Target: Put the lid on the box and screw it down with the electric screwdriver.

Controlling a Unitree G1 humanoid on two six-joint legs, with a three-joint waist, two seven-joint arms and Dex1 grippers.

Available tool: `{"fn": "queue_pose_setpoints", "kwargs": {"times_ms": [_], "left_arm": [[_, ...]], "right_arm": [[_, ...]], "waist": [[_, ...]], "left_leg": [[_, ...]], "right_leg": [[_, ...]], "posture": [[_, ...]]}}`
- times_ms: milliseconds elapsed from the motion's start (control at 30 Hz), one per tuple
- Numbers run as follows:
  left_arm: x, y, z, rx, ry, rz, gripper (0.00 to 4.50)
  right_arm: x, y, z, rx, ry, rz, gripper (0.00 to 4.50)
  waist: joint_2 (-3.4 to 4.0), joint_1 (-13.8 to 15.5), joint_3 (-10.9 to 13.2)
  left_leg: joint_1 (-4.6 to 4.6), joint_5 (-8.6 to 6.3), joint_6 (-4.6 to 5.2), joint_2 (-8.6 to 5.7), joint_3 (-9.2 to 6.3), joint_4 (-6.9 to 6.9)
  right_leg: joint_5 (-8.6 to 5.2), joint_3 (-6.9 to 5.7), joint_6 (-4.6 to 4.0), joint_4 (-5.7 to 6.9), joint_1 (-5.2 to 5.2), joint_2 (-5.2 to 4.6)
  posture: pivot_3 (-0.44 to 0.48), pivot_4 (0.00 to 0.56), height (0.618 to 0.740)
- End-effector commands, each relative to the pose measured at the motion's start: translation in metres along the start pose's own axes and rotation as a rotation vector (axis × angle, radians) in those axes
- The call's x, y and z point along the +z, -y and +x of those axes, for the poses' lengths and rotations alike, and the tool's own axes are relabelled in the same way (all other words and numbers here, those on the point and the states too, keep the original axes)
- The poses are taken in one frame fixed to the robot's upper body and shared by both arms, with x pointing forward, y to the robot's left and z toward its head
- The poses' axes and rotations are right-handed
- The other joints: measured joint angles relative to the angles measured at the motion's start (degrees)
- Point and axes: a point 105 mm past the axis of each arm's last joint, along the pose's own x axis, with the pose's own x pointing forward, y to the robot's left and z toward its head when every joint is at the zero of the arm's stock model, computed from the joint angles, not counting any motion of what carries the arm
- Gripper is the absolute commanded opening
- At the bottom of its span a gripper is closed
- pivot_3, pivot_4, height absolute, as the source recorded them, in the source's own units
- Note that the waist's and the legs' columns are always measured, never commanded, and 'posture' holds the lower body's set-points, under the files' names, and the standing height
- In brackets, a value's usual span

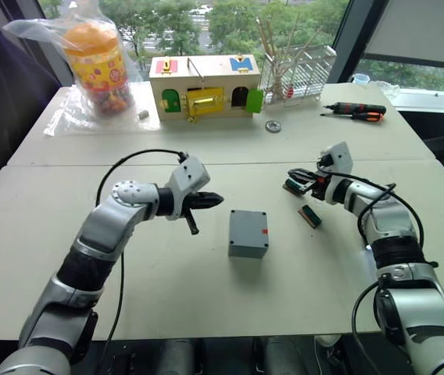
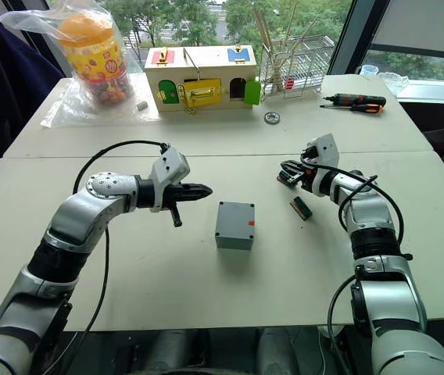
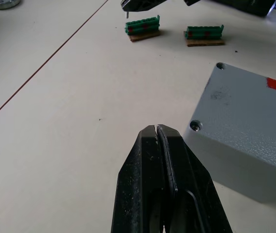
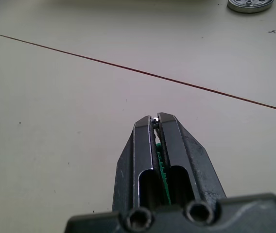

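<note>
I see the box at centre frame on the surface — just right of my left gripper, fingers pressed together; right gripper, upper right, pinches something small and metallic.

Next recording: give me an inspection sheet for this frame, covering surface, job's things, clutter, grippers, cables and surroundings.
Surface: pale table, with a seam line across it.
Job's things: grey box upright between the arms, red mark on one side, screw holes in its top corners; cannot tell whether the lid is on.
Clutter: two green terminal blocks, wooden box, bagged jar, hand screwdrivers, metal disc, wire rack.
Grippers: left gripper shut, empty, beside the box. Right gripper shut on what looks like a small metal piece, above one block.
Cables: black cable looping over the left arm.
Surroundings: windows, trees outside.
</note>
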Motion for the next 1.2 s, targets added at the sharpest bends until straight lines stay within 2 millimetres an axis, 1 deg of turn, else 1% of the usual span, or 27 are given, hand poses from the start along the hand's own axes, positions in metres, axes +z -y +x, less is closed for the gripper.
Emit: {"fn": "queue_pose_setpoints", "kwargs": {"times_ms": [33,100,133,167,233,300,367,467,567,667,833,1000,1200], "left_arm": [[0.010,0.002,-0.004,-0.001,0.031,0.036,0.00],[0.011,0.003,-0.007,-0.006,0.039,0.030,0.00],[0.013,0.005,-0.010,-0.015,0.049,0.023,0.00],[0.016,0.008,-0.013,-0.033,0.060,0.015,0.00],[0.019,0.015,-0.018,-0.073,0.075,0.001,0.00],[0.020,0.025,-0.023,-0.125,0.075,-0.013,0.00],[0.019,0.034,-0.026,-0.178,0.070,-0.026,0.00],[0.018,0.039,-0.026,-0.212,0.069,-0.043,0.00],[0.017,0.040,-0.022,-0.215,0.067,-0.043,0.00],[0.015,0.040,-0.019,-0.215,0.060,-0.039,0.00],[0.013,0.038,-0.017,-0.211,0.055,-0.035,0.00],[0.011,0.033,-0.017,-0.178,0.047,-0.029,0.00],[0.010,0.032,-0.016,-0.173,0.048,-0.032,0.00]], "right_arm": [[0.041,0.000,-0.011,0.010,0.113,-0.060,0.08],[0.052,-0.008,-0.018,0.041,0.140,-0.074,0.08],[0.058,-0.016,-0.023,0.072,0.162,-0.078,0.08],[0.065,-0.027,-0.031,0.119,0.183,-0.076,0.08],[0.069,-0.050,-0.044,0.209,0.190,-0.069,0.08],[0.064,-0.074,-0.054,0.299,0.167,-0.041,0.08],[0.054,-0.093,-0.061,0.362,0.130,-0.007,0.08],[0.043,-0.108,-0.064,0.390,0.092,0.019,0.08],[0.037,-0.115,-0.064,0.393,0.078,0.035,0.08],[0.034,-0.117,-0.062,0.388,0.068,0.040,0.08],[0.027,-0.112,-0.058,0.363,0.050,0.048,0.08],[0.018,-0.112,-0.057,0.371,0.015,0.050,0.08],[0.013,-0.111,-0.055,0.369,-0.003,0.049,0.08]], "waist": [[0.04,0.0,0.0],[0.05,0.1,0.0],[0.04,0.1,0.0],[0.04,0.2,0.0],[0.04,0.3,0.0],[0.04,0.5,0.0],[0.04,0.5,0.0],[0.04,0.5,0.0],[0.04,0.5,0.0],[0.04,0.5,0.0],[0.03,0.5,0.0],[0.03,0.5,0.0],[0.03,0.5,0.0]], "left_leg": [[0.00,0.00,0.00,0.00,-0.01,0.00],[0.00,0.00,0.00,0.02,-0.01,-0.02],[0.00,0.00,0.00,0.02,-0.02,-0.02],[0.00,0.00,0.00,0.03,-0.03,-0.02],[0.00,0.00,0.00,0.05,-0.11,-0.05],[0.00,0.00,0.00,0.05,-0.12,-0.03],[0.05,0.00,0.00,0.06,-0.13,0.02],[0.12,-0.01,0.00,0.05,-0.14,0.03],[0.12,-0.01,0.01,0.03,-0.14,0.03],[0.12,-0.01,0.01,0.03,-0.14,-0.01],[0.12,-0.01,0.01,0.02,-0.13,-0.01],[0.12,-0.01,0.01,0.02,-0.13,-0.02],[0.12,-0.01,0.01,0.02,-0.14,-0.02]], "right_leg": [[0.00,0.01,0.00,0.00,0.00,0.00],[0.00,0.00,0.00,0.00,0.00,0.00],[0.00,0.00,0.00,0.00,-0.01,0.00],[0.00,0.00,0.00,0.00,0.00,0.00],[0.00,0.00,0.00,-0.01,-0.01,0.00],[0.00,-0.01,0.00,-0.01,0.00,0.00],[0.00,0.00,0.00,0.00,0.06,-0.01],[0.00,0.01,-0.01,-0.01,0.11,-0.02],[0.00,0.02,-0.01,-0.01,0.10,-0.02],[0.00,0.01,-0.01,-0.01,0.10,-0.01],[0.00,0.02,-0.01,-0.01,0.10,-0.01],[0.00,0.01,-0.01,-0.01,0.10,-0.01],[0.00,0.01,-0.01,-0.01,0.10,-0.01]], "posture": [[0.000,0.150,0.711],[0.000,0.150,0.711],[0.000,0.150,0.711],[0.000,0.150,0.711],[0.000,0.150,0.711],[0.000,0.150,0.711],[0.000,0.150,0.711],[0.000,0.150,0.711],[0.000,0.150,0.711],[0.000,0.150,0.711],[0.000,0.150,0.711],[0.000,0.150,0.711],[0.000,0.150,0.711]]}}
